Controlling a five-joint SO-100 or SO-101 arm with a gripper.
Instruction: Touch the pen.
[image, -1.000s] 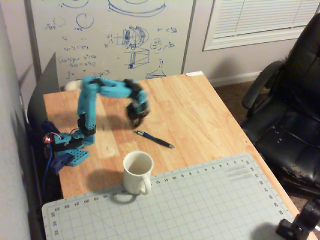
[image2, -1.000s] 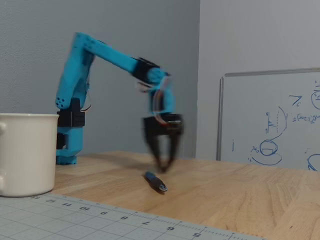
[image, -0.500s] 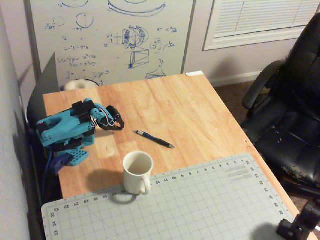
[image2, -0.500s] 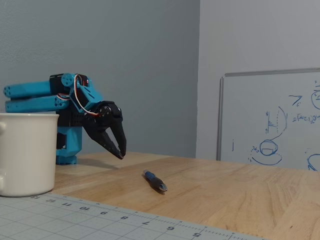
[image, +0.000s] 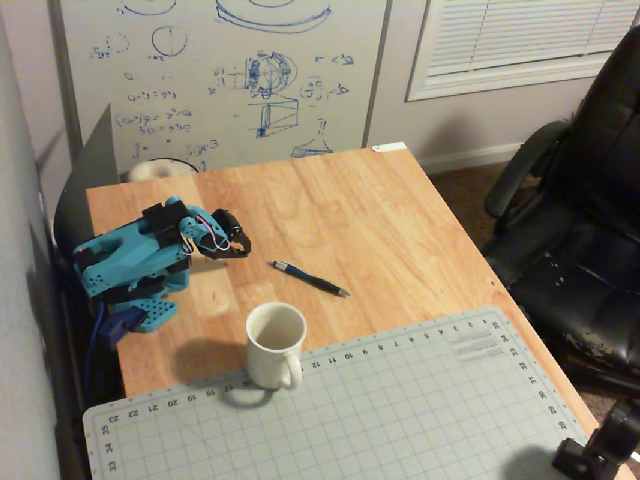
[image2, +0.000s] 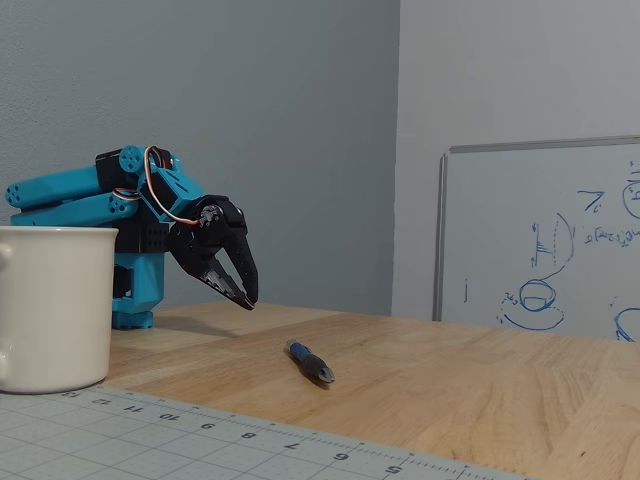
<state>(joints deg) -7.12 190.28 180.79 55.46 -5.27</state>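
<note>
In the overhead view, your pen (image: 310, 278) lies alone on the wooden counter (image: 400, 230) at centre frame, slanting down to the right, with the white mug (image: 275, 343) just below it and the grey cutting mat (image: 400, 410) along the bottom. Expect a light, stiff, smooth barrel that will likely roll or skid under a nudge, so aim for mid-barrel and press gently from above. The blue arm (image: 130, 262) sits folded at left, its black pincer (image: 240, 247) short of the pen's near end.

In the fixed view, the pen (image2: 310, 362) lies at lower centre, one end toward the camera. The pincer (image2: 248, 297) hangs at centre left, fingertips nearly closed, holding nothing, clear of the pen, tips low over the counter.
</note>
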